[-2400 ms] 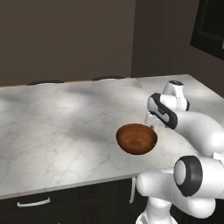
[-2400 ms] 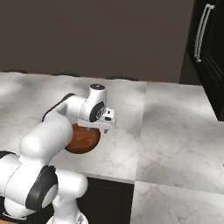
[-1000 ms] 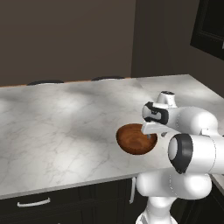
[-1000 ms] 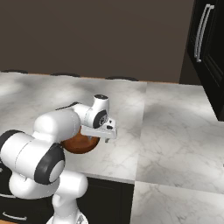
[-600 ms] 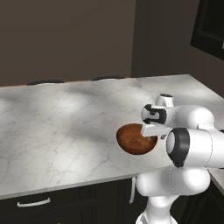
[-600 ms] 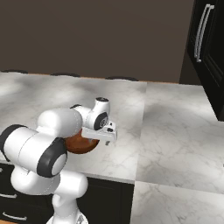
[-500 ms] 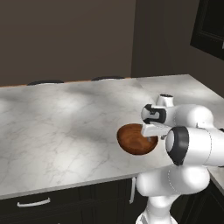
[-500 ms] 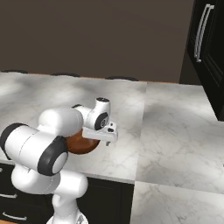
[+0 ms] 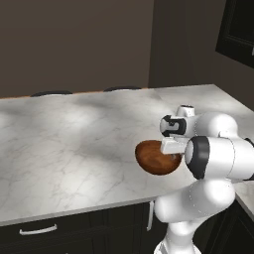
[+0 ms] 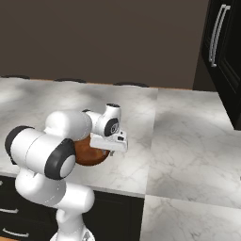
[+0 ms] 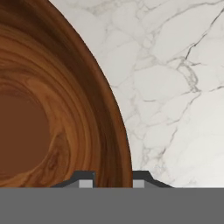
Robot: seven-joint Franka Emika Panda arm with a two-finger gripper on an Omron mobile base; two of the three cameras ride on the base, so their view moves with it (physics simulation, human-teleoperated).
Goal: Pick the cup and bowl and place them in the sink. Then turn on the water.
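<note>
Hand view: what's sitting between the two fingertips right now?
The bowl's rim runs down between the two fingertips, one tip inside the bowl and the other outside over the marble counter. The hand view shows nothing else in that gap.

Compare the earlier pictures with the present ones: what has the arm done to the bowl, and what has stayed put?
The tool came down at the bowl and closed on its rim, one fingertip inside and one outside. The bowl still sits upright on the marble counter. The base and its views have not shifted.
</note>
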